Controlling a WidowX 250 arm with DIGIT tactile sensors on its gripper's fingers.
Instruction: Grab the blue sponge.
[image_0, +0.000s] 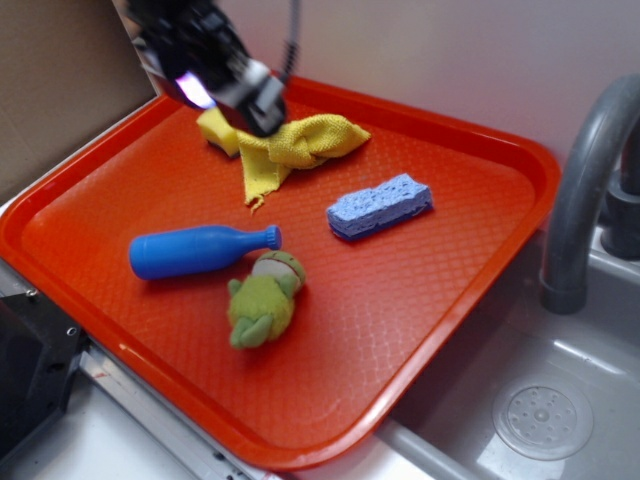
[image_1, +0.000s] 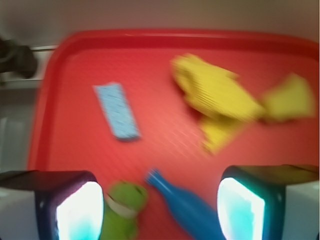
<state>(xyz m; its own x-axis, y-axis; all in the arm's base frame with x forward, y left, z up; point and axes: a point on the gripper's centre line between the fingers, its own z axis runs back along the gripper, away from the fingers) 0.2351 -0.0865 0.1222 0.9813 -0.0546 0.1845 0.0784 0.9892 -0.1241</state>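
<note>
In the exterior view the gripper (image_0: 262, 108) hung above the far left part of the orange tray (image_0: 470, 300), over a crumpled yellow cloth (image_0: 300, 148) and beside a yellow sponge wedge (image_0: 216, 130) that peeked out from under the arm. The blue sponge (image_0: 380, 205) lay flat and untouched on the tray's right half, well apart from the gripper, so the grab had not yet begun: by my judgement the approach, the descent and the closing all remained. The sponge was a pale periwinkle block with a pitted, porous top and ragged edges. Nearer the front lay a glossy blue plastic bottle (image_0: 200, 250) on its side, its neck pointing toward a soft green plush toy (image_0: 264, 300). The tray's surface carried a fine waffled texture. A grey faucet (image_0: 585, 190) curved over a sink (image_0: 545, 415) at the right. From this side the spread of the fingers could not be told.

In the wrist view (blurred) the two fingertips (image_1: 77, 210) stood wide apart at the bottom corners, with nothing between them but open tray; the bottle (image_1: 187, 207) and plush toy (image_1: 122, 205) lay below in that gap. The sponge (image_1: 117, 111) showed as a narrow speckled strip at the upper left, the cloth (image_1: 215, 97) and the wedge (image_1: 290, 97) at the upper right.
</note>
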